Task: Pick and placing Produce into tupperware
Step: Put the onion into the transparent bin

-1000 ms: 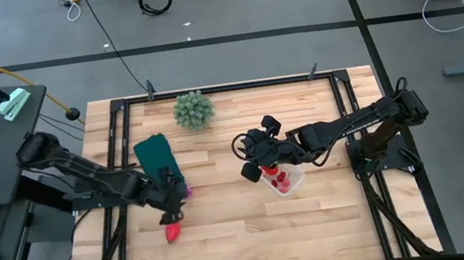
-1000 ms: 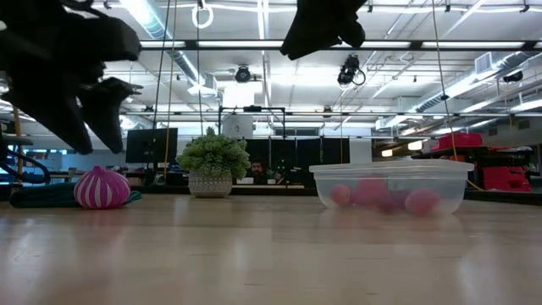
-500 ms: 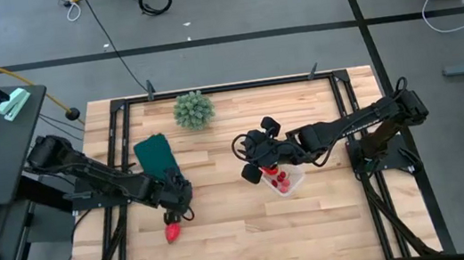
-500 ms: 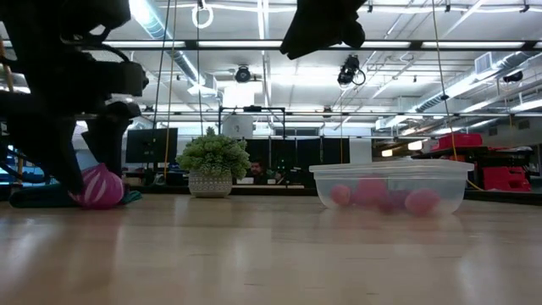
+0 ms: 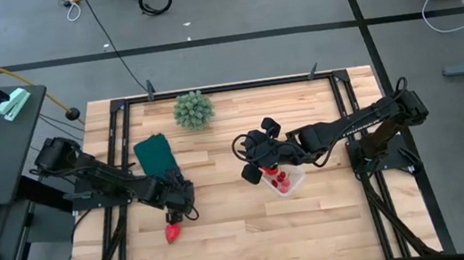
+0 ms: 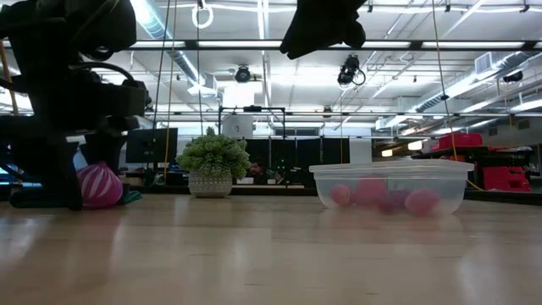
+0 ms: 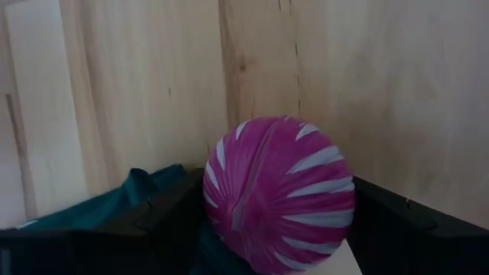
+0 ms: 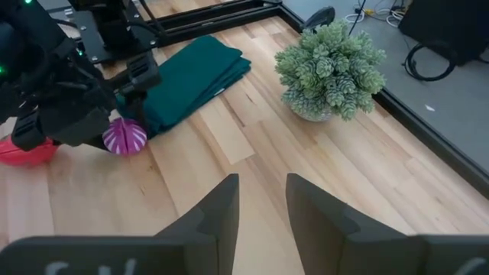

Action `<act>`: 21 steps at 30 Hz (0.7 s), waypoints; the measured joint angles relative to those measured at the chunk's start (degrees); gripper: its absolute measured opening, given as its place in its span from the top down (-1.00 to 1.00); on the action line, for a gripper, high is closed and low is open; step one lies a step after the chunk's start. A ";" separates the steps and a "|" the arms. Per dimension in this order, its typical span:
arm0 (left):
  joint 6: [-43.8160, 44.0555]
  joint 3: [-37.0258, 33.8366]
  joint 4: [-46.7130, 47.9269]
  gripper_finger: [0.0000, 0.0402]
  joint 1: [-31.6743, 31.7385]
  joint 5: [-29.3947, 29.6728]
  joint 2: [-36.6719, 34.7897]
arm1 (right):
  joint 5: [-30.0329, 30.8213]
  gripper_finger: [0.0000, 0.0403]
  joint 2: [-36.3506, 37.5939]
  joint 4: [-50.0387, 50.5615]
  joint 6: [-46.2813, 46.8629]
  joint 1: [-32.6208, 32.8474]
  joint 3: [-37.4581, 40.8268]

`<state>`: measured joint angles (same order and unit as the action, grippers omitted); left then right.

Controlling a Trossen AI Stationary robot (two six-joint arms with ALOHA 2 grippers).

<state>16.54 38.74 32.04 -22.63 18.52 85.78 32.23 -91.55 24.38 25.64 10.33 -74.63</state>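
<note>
The purple-pink striped ball (image 7: pixel 279 195) rests on the wooden table beside the dark green cloth (image 5: pixel 156 153); it also shows in the low view (image 6: pixel 100 185). My left gripper (image 5: pixel 178 203) is open and down at the table, one finger on each side of the ball. A red strawberry-like piece (image 5: pixel 172 233) lies just nearer the table's near edge. The clear tupperware (image 6: pixel 391 186) stands right of centre with several red and pink pieces inside. My right gripper (image 5: pixel 252 156) hovers above the tub's left end, its fingers slightly apart and holding nothing. My left gripper comes at the striped ball from above, its fingers (image 7: pixel 164 218) close beside the ball's two sides. I cannot tell whether they touch it. The ball sits on the table.
A spiky green potted plant (image 5: pixel 193 110) stands near the far edge. The folded green cloth lies right behind the ball. Black frame rails run along the table's sides. Bare wood lies between the ball and the tupperware (image 5: pixel 283 180).
My left gripper has come down from above the table to table level and shifted slightly toward the right, so its open fingers now stand around the striped ball. The ball, the tub and my right arm have stayed put.
</note>
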 joint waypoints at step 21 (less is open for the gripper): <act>-4.91 8.80 -3.17 -0.24 0.02 2.36 0.20 | 0.03 0.42 0.00 0.88 -0.07 -0.02 0.00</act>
<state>11.63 47.54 28.87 -22.61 20.88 85.98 32.26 -91.55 25.26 25.57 10.31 -74.63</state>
